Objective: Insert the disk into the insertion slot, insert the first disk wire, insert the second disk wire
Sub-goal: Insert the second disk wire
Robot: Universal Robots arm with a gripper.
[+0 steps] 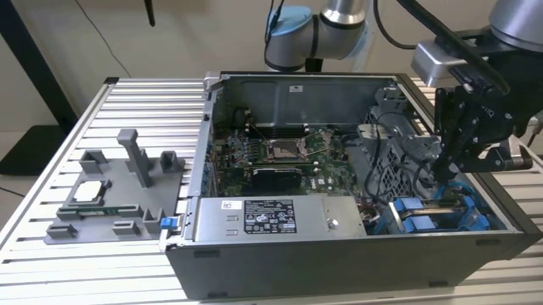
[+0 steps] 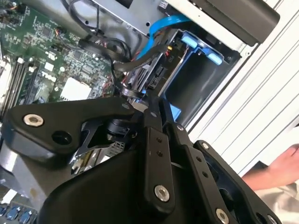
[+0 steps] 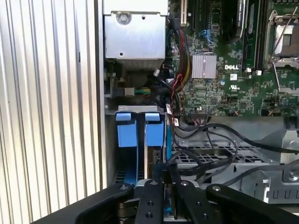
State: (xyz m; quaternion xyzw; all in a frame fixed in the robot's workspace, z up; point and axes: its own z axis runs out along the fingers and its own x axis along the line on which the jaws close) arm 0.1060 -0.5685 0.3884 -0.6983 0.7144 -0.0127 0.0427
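Note:
In the exterior view the open computer case (image 1: 339,254) lies on the table. At its near right corner the disk, in its blue carrier (image 1: 420,216), sits down in the grey insertion slot (image 3: 135,108). In the first wrist view the carrier's blue tabs (image 3: 140,130) stand side by side in the bay. My gripper (image 1: 441,175) reaches into the case just above the disk's inner end. Its fingers (image 2: 153,116) are drawn together on a black disk wire (image 2: 135,63) at the disk's connector end (image 2: 156,72). A blue flat cable (image 2: 161,25) curves past the bay.
The motherboard with its open CPU socket (image 1: 284,149) fills the case's middle, and the labelled power-supply box (image 1: 280,217) lies along the near wall. Loose black cables (image 3: 210,149) cross a perforated cage. A grey fixture (image 1: 119,190) stands at the exterior view's left. A hand (image 2: 285,163) rests outside the case.

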